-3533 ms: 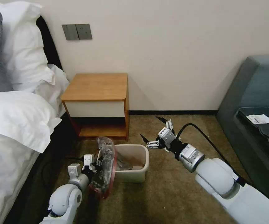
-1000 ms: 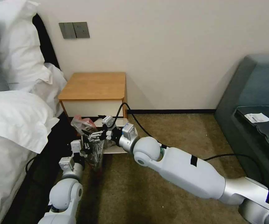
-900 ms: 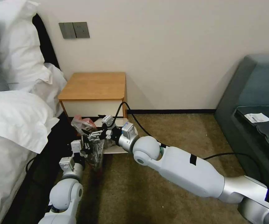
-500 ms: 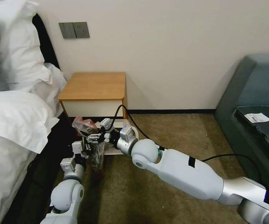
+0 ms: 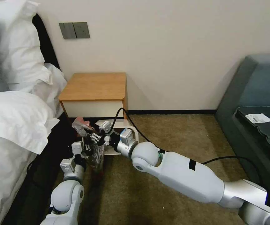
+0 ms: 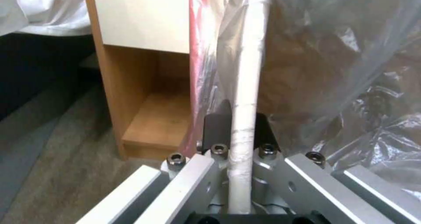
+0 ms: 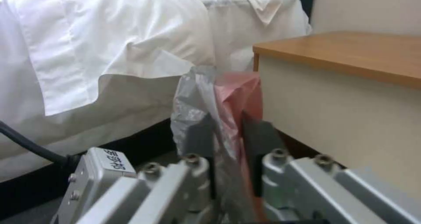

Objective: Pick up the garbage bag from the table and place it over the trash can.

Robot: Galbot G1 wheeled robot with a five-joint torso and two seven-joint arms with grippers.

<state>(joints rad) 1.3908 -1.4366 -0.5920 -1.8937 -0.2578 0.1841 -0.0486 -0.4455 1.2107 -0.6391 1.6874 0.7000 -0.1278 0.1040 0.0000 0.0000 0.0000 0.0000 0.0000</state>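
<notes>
The garbage bag, crinkly grey-clear plastic with a pink-red edge, hangs in front of the table. My left gripper holds it from below. In the left wrist view that gripper is shut on the trash can's white rim with the garbage bag wrapped over it. My right gripper reaches across from the right. Its wrist view shows it shut on the bag's bunched pink and grey top. The trash can is mostly hidden behind the right wrist.
The bed with white linen stands close on the left, the wall behind the table. A dark sofa fills the right side. The right arm's black cable loops over the bin. Brown carpet lies open between table and sofa.
My right gripper has shifted well left toward the table and its fingers have come together on the bag's top. The left gripper has risen and shifted sideways.
</notes>
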